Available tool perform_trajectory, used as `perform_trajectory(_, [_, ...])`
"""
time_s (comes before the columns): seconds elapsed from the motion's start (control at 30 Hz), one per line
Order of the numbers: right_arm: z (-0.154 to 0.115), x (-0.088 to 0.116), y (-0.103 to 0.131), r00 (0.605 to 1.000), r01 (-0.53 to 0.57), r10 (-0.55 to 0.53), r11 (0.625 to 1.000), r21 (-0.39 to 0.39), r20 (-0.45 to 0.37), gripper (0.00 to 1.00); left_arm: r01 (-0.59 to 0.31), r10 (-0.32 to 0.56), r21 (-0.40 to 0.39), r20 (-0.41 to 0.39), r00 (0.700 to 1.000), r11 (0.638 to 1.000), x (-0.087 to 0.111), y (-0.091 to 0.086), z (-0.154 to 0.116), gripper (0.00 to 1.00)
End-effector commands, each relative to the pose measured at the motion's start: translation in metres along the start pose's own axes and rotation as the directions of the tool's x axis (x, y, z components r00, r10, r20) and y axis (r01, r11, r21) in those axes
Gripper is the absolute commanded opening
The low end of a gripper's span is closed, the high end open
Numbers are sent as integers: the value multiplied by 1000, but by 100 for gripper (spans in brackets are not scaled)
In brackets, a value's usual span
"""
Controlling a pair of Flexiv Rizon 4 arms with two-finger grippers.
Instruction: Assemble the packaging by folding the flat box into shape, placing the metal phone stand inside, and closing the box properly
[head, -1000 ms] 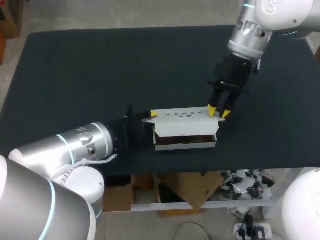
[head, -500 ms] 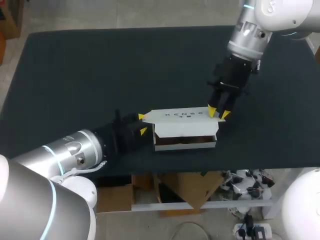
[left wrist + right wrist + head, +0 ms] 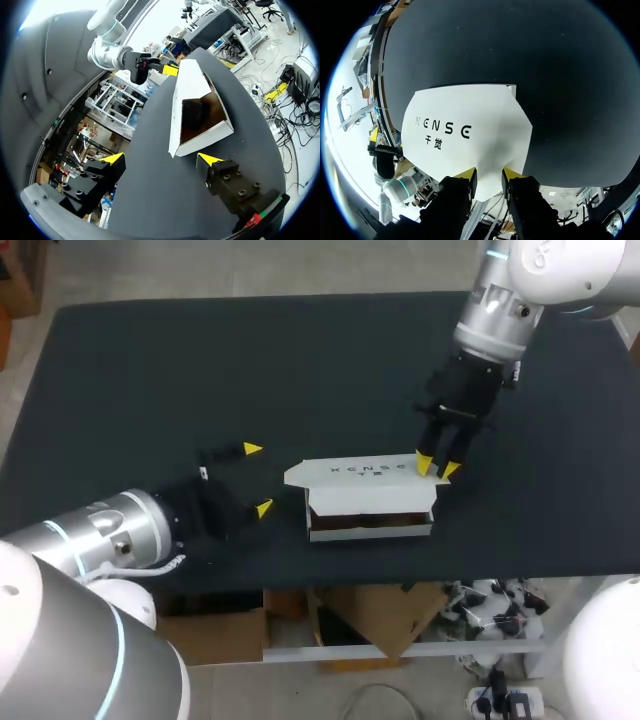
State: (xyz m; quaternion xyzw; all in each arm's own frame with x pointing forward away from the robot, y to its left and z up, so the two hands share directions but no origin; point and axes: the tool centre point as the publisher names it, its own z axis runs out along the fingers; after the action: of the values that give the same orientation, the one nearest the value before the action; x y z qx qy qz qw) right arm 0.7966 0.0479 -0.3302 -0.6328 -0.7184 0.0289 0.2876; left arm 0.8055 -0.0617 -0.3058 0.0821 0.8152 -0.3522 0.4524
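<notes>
**A:** What has the right gripper (image 3: pixel 433 466) got hold of?

**B:** The white cardboard box (image 3: pixel 368 502), by the far corner of its lid flap (image 3: pixel 465 135). The card runs down between the two yellow tips, which are pressed close on it from both sides. My guess is that the pinch keeps the lid raised and stops the box sliding on the black table (image 3: pixel 200 360).

**A:** And the left gripper (image 3: pixel 258 478)?

**B:** Its fingers are spread wide and hold nothing. The box's open end lies just ahead of them, near but not touching. With the gap that wide, I'd judge it could take the end flap or the whole end of the box.

**A:** Is the metal phone stand in yet?

**B:** In the left wrist view a dark shape (image 3: pixel 196 114) sits in the brown hollow under the lid, ahead of the open fingers. It may be the stand, but I cannot tell. The box itself is already folded into shape, so I think closing is what is left.
</notes>
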Motion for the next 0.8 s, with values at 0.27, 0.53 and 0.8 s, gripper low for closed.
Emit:
perform_trajectory(0.27, [1, 1, -2, 1000, -1, 1, 1000, -12, -3, 34, 173, -208, -135, -322, 924, 976, -47, 10, -13, 100])
perform_trajectory(0.53, [1, -1, -2, 1000, 2, -2, 1000, -18, -9, 34, 237, -325, -316, -261, 909, 919, -63, 24, -7, 100])
perform_trajectory(0.8, [3, -7, 0, 1000, -2, 2, 1000, -17, -14, 34, 237, -325, -316, -261, 909, 919, -63, 24, -7, 100])
